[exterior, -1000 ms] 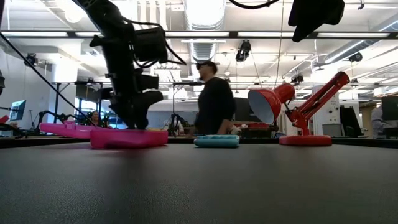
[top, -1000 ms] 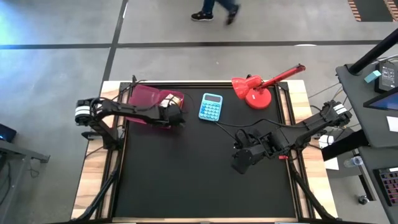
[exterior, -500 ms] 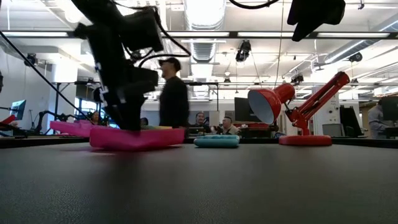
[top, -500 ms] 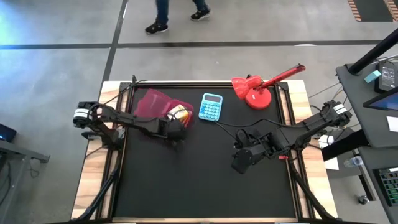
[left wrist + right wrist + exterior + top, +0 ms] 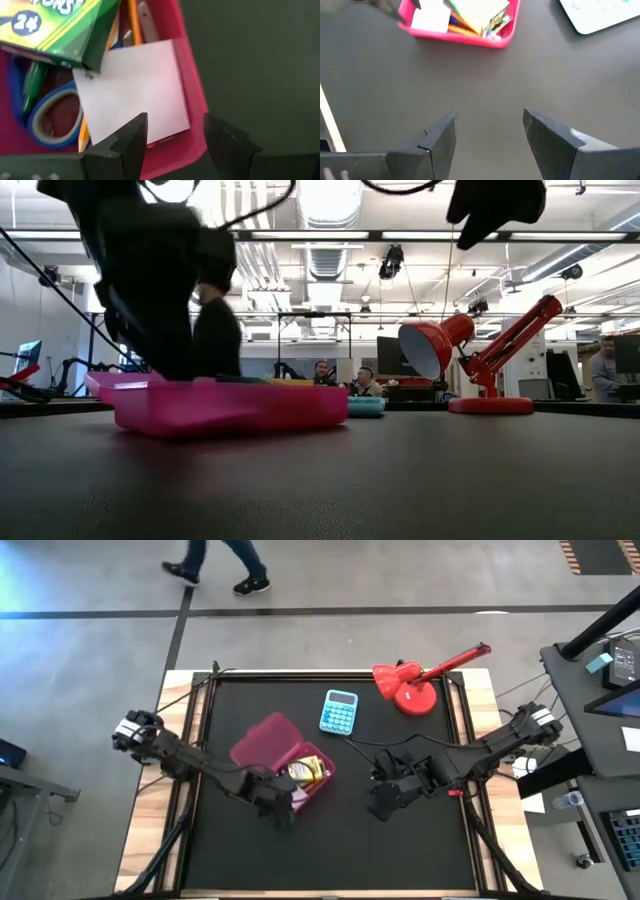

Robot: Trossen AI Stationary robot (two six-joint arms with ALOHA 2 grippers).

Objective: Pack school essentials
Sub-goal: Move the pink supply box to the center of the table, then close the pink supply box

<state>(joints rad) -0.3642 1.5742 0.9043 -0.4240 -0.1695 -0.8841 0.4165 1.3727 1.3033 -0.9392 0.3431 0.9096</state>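
The open pink case (image 5: pixel 300 778) lies near the table's middle, its lid (image 5: pixel 262 738) flung back toward the far left. Inside it are the yellow-green crayon box (image 5: pixel 55 25), white pad (image 5: pixel 132 90), orange pencils (image 5: pixel 132 20), green marker (image 5: pixel 32 82) and blue tape roll (image 5: pixel 50 115). My left gripper (image 5: pixel 283 808) is at the case's near end, open around its wall. My right gripper (image 5: pixel 385 800) hangs open above bare table, to the right of the case. My left gripper (image 5: pixel 175 135) comes from above and is at the case's side wall (image 5: pixel 196 127) near a corner. One finger (image 5: pixel 130 140) is inside over the white pad and the other finger (image 5: pixel 225 142) is outside. The case's bottom (image 5: pixel 230 420) rests on the table.
The light-blue calculator (image 5: pixel 339 712) lies just beyond the case, toward the far edge. The red desk lamp (image 5: pixel 415 685) stands at the far right. A person (image 5: pixel 215 565) walks on the floor past the far edge. The table's near half (image 5: pixel 330 860) is bare black surface.
My left gripper has swung from the far left toward the near edge and the table's middle, taking the pink case with it. The case has slid along the table and turned about, so it now lies on a slant. Its lid has stayed open.
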